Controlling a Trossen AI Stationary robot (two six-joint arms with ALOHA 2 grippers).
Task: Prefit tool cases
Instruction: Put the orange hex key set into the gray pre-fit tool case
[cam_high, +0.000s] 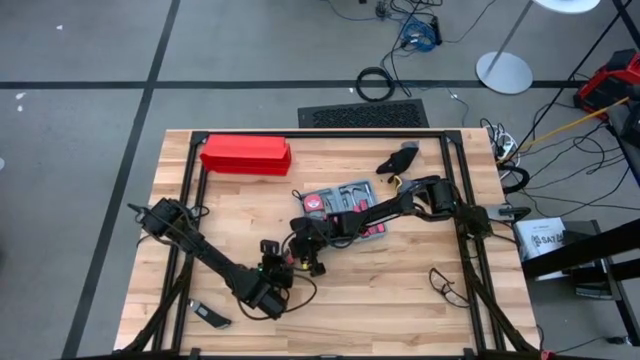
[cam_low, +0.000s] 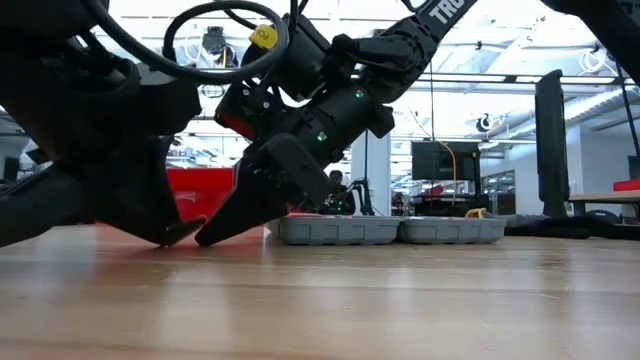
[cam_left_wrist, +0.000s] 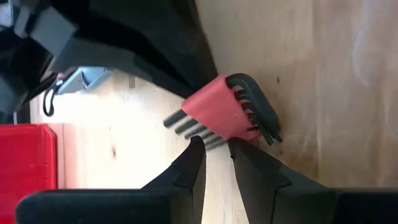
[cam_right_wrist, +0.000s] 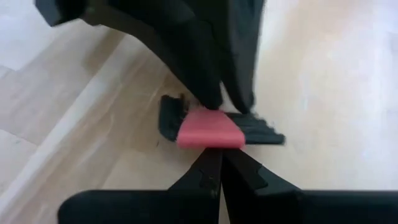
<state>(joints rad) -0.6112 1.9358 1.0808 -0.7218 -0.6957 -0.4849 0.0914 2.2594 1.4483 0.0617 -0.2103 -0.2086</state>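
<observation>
This is a robotics lab or workshop in a large open industrial hall; a wooden worktable (cam_high: 400, 290) in a black metal frame stands on a grey concrete floor (cam_high: 80, 120) marked with dark lines, with loose cables (cam_high: 376, 82) and a floor vent (cam_high: 363, 115) beside it. Across the table the room shows bright ceiling lights (cam_low: 520, 95), a white column (cam_low: 366, 170), a dark monitor (cam_low: 436, 160) and distant benches.

wooden table (cam_high: 400, 300) | on it: open tool case (cam_high: 345, 205); red box (cam_high: 245, 156); hex-key set (cam_left_wrist: 233, 115)
</observation>
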